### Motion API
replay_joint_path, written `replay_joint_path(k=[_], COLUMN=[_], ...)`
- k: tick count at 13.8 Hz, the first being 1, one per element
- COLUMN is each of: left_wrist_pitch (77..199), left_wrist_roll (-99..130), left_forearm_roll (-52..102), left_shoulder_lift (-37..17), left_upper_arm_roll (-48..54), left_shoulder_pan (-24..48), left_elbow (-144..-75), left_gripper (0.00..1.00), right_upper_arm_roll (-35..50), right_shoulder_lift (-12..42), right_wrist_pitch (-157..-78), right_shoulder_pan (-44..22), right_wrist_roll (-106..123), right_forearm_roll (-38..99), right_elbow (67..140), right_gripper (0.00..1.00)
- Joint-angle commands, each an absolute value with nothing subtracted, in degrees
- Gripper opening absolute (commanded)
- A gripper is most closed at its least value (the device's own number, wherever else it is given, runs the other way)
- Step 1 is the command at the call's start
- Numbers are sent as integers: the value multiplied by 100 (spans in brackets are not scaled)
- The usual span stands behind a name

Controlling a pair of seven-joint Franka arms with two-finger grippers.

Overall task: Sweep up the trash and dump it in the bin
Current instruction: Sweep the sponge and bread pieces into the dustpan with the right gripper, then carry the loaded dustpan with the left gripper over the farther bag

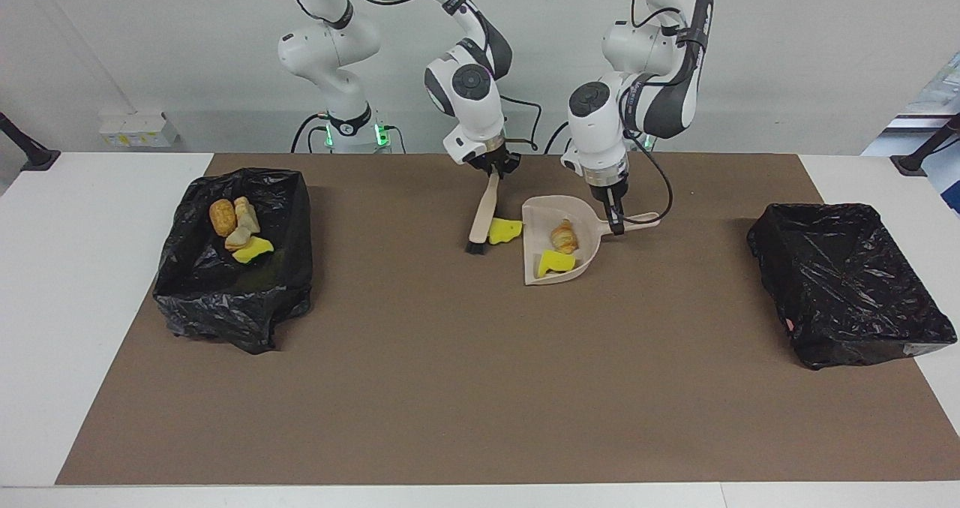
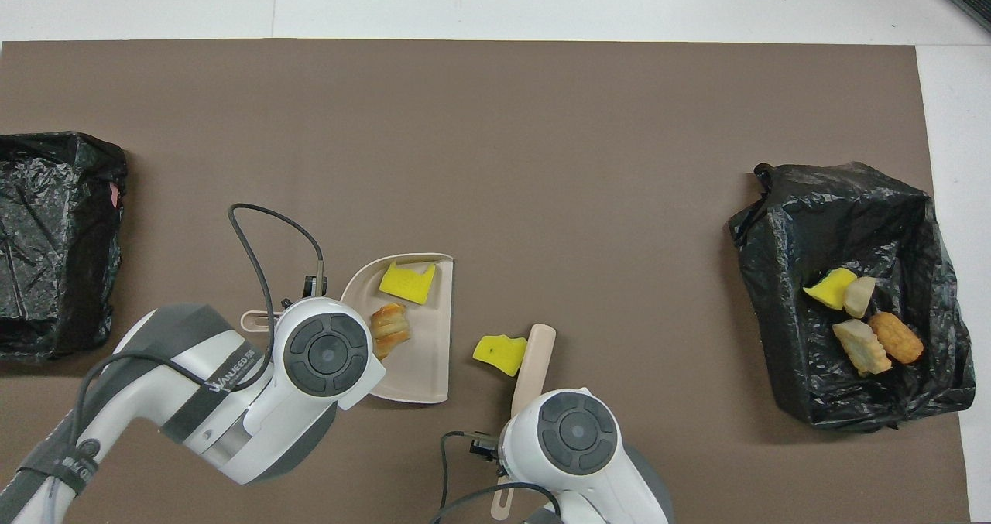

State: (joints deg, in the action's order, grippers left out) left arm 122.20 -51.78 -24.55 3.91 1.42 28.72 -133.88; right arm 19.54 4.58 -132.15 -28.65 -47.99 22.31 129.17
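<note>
While both arms are bent down over the middle of the brown mat close to the robots, each wrist is pointed almost straight down at a tool. The right gripper is clamped on the upper end of the beige brush, fingertips pressed against the handle; the brush is held tilted, its dark bristles lowered to the mat farther from the robots than the grip. The left gripper is pinched on the handle of the beige dustpan, which is seen resting on the mat with its open mouth turned toward the brush.

One yellow sponge piece is seen lying on the mat between the brush and the dustpan's mouth, just beside the bristles and apart from the pan. Inside the pan are found a croissant-like chunk and a second yellow sponge scrap, the latter farther from the robots. Four more scraps, three tan and one yellow with green backing, are held in the black-lined bin at the right arm's end of the table. A second black-lined bin is placed at the left arm's end
</note>
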Motion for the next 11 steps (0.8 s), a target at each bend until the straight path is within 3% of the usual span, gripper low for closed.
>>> replay_joint_path(k=[1,6,11], left_wrist_pitch=[12260,12637,12929], left_wrist_roll=[-5282,-5685,-7281], left_forearm_roll=[-2575,-2575,-1972], left_shoulder_lift=[563,431,413], left_upper_arm_roll=[141,141,132], left_shoulder_pan=[2603,2128,1005], left_elbow=[-13562,-13518,-13089], left_gripper=[0,0,0], right_upper_arm_roll=[1995,1978,1881], right_shoulder_lift=[1010,958,765], right_wrist_pitch=[-13805,-13747,-12755], right_shoulder_pan=[-3084,-3164,-2971], right_wrist_roll=[-4440,-3770,-4111], right_forearm_roll=[2686,3349,2438], right_elbow=[12411,12410,12419], right_gripper=[0,0,0])
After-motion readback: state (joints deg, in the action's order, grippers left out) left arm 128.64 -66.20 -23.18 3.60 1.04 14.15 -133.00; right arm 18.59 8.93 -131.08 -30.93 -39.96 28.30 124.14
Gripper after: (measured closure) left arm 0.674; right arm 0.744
